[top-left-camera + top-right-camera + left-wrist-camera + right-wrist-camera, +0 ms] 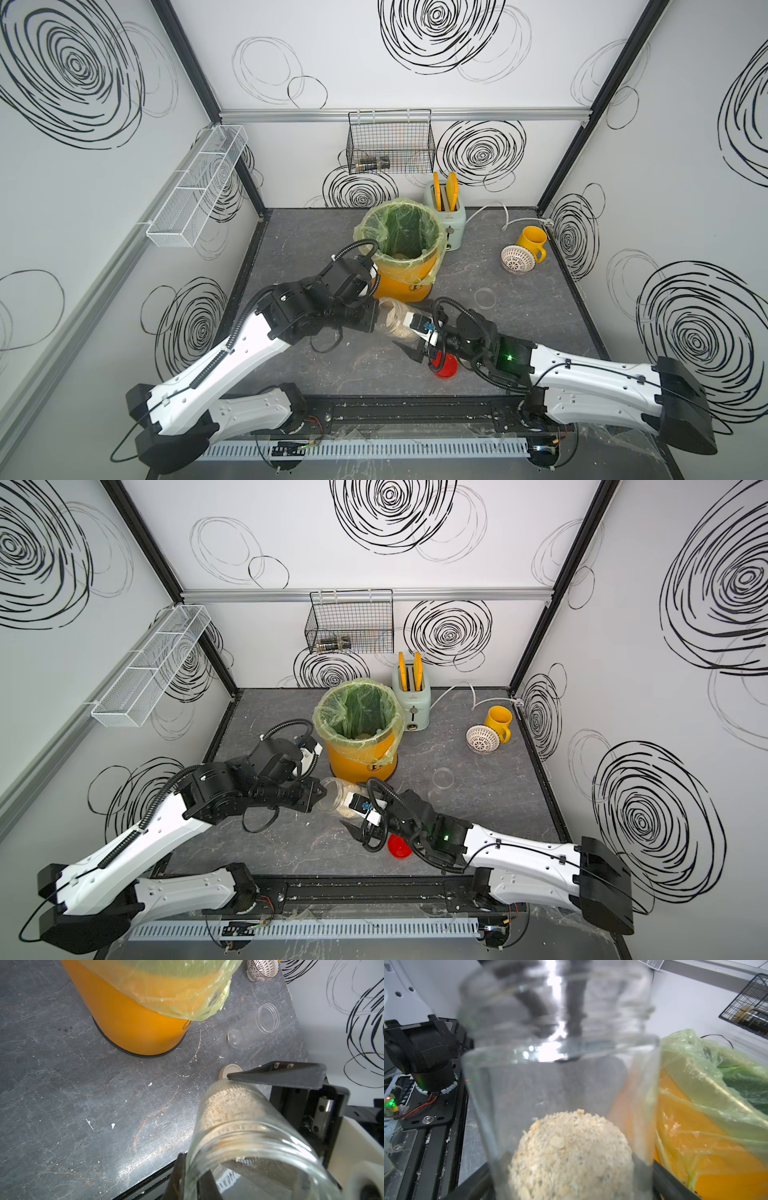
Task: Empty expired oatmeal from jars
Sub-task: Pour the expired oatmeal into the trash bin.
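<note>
Open jar (390, 318) with oatmeal (571, 1157): fingers of left gripper (192, 1182) clamp its rim, fingers of right gripper (409, 337) stand spread around its base.

Left gripper (376, 318) pinched shut, right gripper (405, 332) spread wide, arms reaching inward.

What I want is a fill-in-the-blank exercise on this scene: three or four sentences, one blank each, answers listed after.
1. The left gripper pinches the rim of a jar that holds ____.
2. The second jar, lidless on the table, is ____.
3. The bag lining the bucket is ____.
4. Two lids lie loose on the table: a cream lid, and another lid coloured ____.
Missing words: oatmeal; empty; green; red.
</note>
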### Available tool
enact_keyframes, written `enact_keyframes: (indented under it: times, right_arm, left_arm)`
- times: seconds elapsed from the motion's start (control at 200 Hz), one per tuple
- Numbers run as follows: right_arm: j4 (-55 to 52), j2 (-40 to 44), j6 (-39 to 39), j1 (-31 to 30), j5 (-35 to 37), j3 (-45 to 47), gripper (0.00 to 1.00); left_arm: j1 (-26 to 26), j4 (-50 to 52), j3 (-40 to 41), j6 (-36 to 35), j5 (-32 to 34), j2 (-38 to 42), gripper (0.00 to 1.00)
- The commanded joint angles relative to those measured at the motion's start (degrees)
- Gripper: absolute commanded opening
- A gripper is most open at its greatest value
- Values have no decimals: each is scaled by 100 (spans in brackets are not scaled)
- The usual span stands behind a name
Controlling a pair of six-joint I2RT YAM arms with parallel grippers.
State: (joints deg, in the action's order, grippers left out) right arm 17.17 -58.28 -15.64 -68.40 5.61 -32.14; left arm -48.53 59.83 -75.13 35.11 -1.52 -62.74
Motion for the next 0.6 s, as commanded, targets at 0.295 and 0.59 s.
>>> enact_keyframes:
  times: [0.295,0.59]
  right_arm:
    - [18,-169,-246,-77,368,-99,89]
    - [88,-253,-229,-86,453,-169,98]
  left_arm:
    - [46,-706,-168,84,-270,95,0]
    - [37,-771,-89,128,-359,121,0]
